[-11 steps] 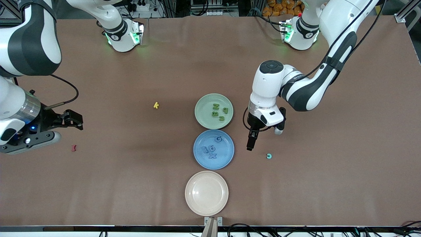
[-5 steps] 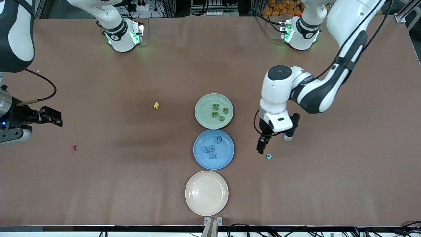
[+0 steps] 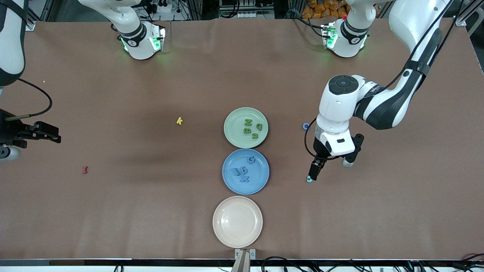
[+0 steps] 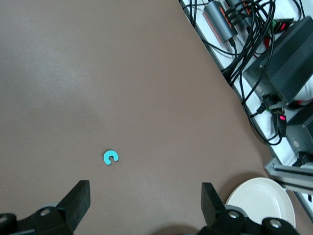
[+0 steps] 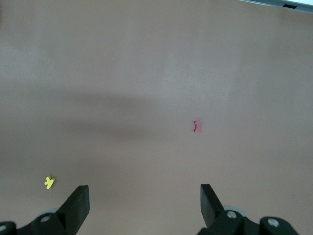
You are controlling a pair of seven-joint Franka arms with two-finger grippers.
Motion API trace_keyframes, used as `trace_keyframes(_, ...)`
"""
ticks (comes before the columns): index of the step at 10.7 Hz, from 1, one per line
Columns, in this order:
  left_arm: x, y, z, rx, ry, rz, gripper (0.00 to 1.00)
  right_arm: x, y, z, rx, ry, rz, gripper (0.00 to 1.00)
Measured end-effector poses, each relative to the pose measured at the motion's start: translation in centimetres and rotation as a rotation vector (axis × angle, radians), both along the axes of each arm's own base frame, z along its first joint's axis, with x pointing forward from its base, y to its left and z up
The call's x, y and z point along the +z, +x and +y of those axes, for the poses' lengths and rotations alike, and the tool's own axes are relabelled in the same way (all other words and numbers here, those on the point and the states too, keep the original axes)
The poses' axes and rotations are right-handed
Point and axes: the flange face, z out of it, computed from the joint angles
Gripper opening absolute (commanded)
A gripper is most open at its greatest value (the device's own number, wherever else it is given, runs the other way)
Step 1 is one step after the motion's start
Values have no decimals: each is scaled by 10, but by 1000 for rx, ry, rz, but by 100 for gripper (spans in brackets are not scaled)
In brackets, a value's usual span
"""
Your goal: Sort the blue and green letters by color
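Teal C (image 4: 111, 157) under spread left gripper (image 3: 315, 170), right gripper (image 3: 47, 133) at table edge (image 3: 7, 211)

Colours on the brown table (image 3: 151, 211)

Olive green letters (image 3: 251, 128) on a pale green plate (image 3: 234, 117); blue letters (image 3: 244, 172) on a blue plate (image 3: 261, 181); cream plate (image 3: 237, 221); yellow K (image 3: 179, 121); dark red piece (image 3: 85, 170); teal C (image 4: 111, 157).

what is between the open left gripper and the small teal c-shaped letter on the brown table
Nothing visible. The left gripper hangs open over the small teal c-shaped letter, with only bare brown table around it.
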Motion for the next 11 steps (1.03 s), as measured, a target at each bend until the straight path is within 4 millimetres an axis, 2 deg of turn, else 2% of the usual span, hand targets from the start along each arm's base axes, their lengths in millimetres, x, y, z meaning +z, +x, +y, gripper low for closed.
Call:
trace_keyframes(2,7,4,11,-110,6,58,100,9,-13,6,10,6,-3,100)
trace_keyframes(5,29,13,54,-339,48,120,100,38,-30,37,59,11,-20,100)
trace_keyframes(6,33,13,68,-420,79,147,100,42,-31,41,67,12,-36,100)
trace_keyframes(8,51,10,100,-587,142,206,100,40,-26,37,61,10,-76,100)
trace_keyframes(9,67,5,123,-677,177,251,100,44,-25,31,52,8,-101,100)
trace_keyframes(11,109,-8,164,-763,203,290,100,66,-39,9,17,8,-140,100)
